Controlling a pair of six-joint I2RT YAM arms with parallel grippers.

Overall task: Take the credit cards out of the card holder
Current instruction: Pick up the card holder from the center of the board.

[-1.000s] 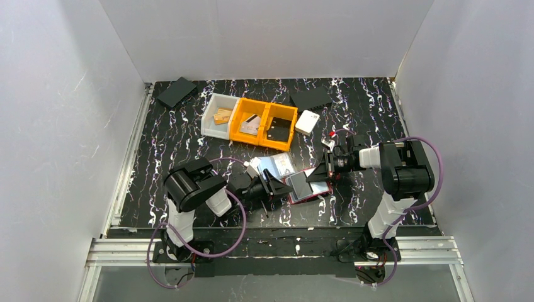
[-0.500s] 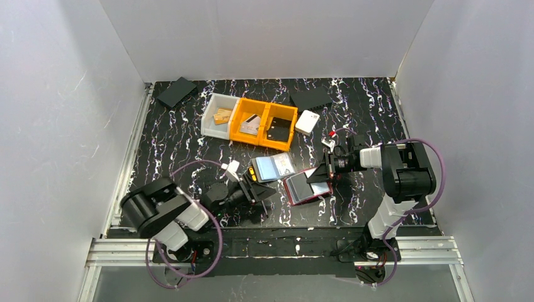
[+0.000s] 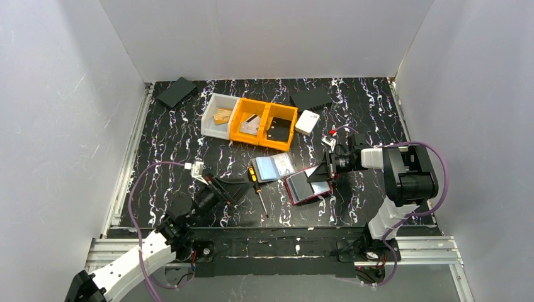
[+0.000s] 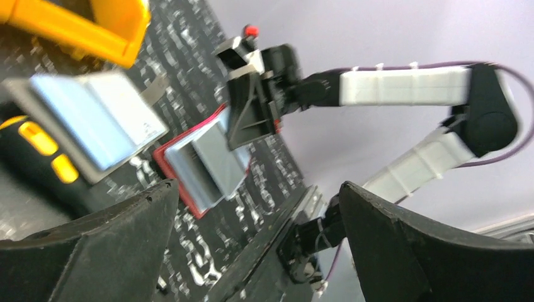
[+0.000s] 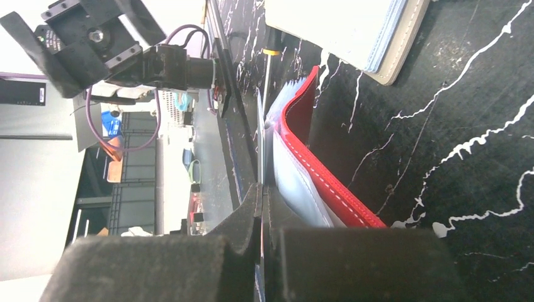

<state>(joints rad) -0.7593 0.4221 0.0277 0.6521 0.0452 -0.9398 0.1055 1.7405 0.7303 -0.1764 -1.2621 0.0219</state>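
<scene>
The red card holder (image 3: 303, 189) lies open on the mat, clear sleeves up, with something grey in them (image 4: 211, 160). My right gripper (image 3: 326, 171) is shut on a thin leaf at its right edge (image 5: 261, 189); the red cover (image 5: 327, 189) sits just beside the jaws. Left of the holder, an open beige booklet, light blue and white inside, lies flat (image 4: 94, 123) (image 5: 352, 31). My left gripper (image 3: 236, 187) hangs low near the front left, apart from both. Its jaws are wide open with nothing between them (image 4: 257, 185).
A screwdriver (image 3: 259, 195) with a black and yellow handle (image 4: 38, 151) lies beside the booklet's left end. Behind stand a white bin (image 3: 219, 116) and two orange bins (image 3: 264, 124) holding cards. A white box (image 3: 306, 121) and black flat pieces (image 3: 176, 91) (image 3: 310, 97) lie further back.
My left arm has drawn back from the card holder toward the near left, and its jaws have opened wide. The right gripper and the holder have stayed put.
</scene>
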